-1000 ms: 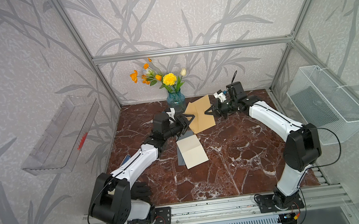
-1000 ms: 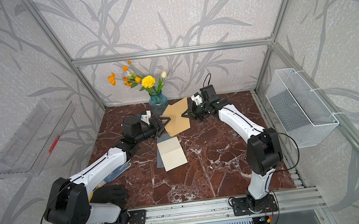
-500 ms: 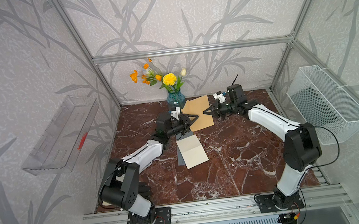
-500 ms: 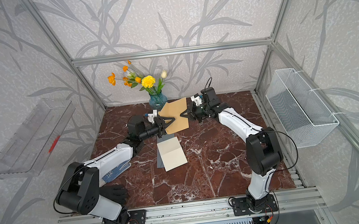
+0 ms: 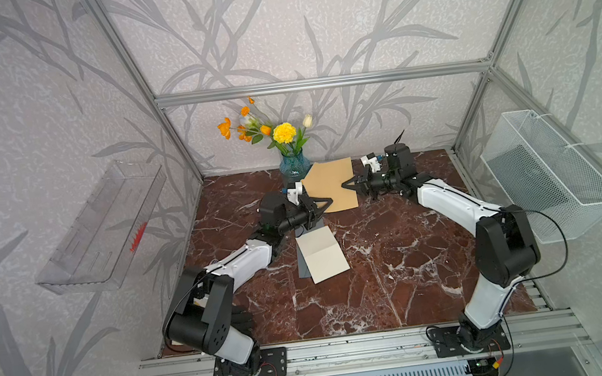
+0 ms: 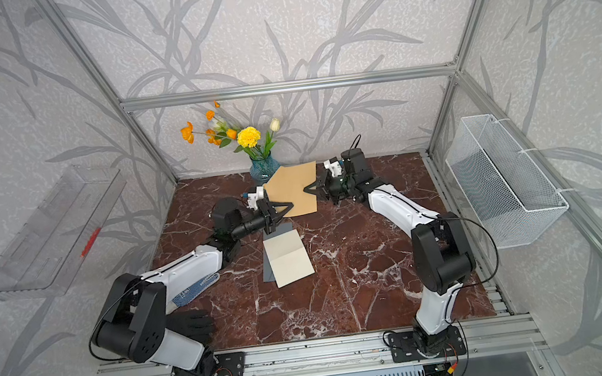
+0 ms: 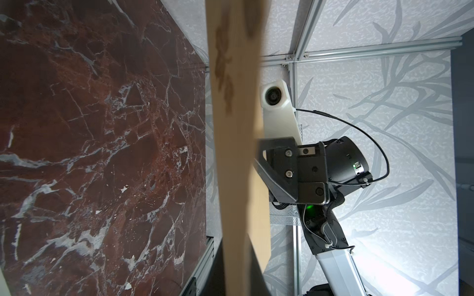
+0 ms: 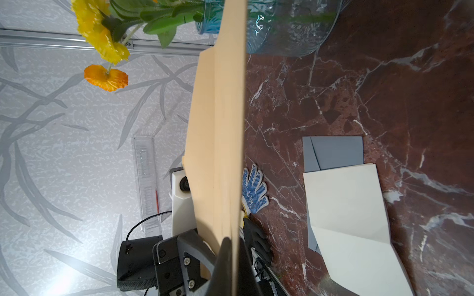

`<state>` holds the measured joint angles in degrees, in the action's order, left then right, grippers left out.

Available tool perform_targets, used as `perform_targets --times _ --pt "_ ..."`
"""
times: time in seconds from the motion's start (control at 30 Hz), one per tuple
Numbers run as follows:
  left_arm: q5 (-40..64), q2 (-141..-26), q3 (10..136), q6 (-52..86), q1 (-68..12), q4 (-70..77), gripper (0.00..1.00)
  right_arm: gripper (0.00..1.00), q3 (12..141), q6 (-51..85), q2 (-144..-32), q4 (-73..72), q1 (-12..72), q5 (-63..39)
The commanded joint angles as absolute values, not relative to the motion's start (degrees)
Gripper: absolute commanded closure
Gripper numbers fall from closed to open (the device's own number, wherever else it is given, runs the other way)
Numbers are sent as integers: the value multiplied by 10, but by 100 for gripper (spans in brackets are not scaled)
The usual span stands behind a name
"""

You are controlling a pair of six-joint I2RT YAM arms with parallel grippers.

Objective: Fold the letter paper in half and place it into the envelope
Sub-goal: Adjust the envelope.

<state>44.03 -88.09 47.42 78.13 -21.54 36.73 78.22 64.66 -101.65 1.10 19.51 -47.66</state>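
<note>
Two tools meet in a top view: left tool [image 5: 329,202] and right tool [image 5: 344,184] clamp opposite edges of one envelope [image 5: 330,183], lifted off the tabletop [image 5: 396,263]. One letter paper [image 5: 324,255] lies flat, apart. In each wrist view you see the envelope [image 7: 236,153] [image 8: 218,141] edge-on, with bare marble beside it.

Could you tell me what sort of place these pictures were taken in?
Probably a robotics test cell dressed as a room: an aluminium frame holds wallpapered panels, and two robot arms are bolted to a rail beside a marble-look tabletop with a vase of flowers.
</note>
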Motion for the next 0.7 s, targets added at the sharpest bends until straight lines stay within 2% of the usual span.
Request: perform_targets --times 0.0,0.07,0.17,0.23,0.3,0.33,0.43,0.67 --pt "450 -857 463 778 -207 393 98 100 774 636 -1010 3 192 -484" --pt "450 -852 461 777 -202 390 100 97 775 628 -1009 12 192 -488" --pt "452 -832 460 764 -188 365 100 65 789 585 -1002 68 192 -486" --pt "449 -806 463 731 -173 299 100 35 803 534 -998 139 192 -479" --pt "438 -773 476 665 -159 175 100 16 803 486 -990 198 192 -463" --pt "421 -754 488 620 -153 90 100 10 793 473 -986 208 192 -458" --pt "360 -713 515 520 -141 -103 100 4 758 451 -989 209 194 -457" --pt "291 -658 498 438 -138 -265 100 4 753 381 -1067 236 209 -455"
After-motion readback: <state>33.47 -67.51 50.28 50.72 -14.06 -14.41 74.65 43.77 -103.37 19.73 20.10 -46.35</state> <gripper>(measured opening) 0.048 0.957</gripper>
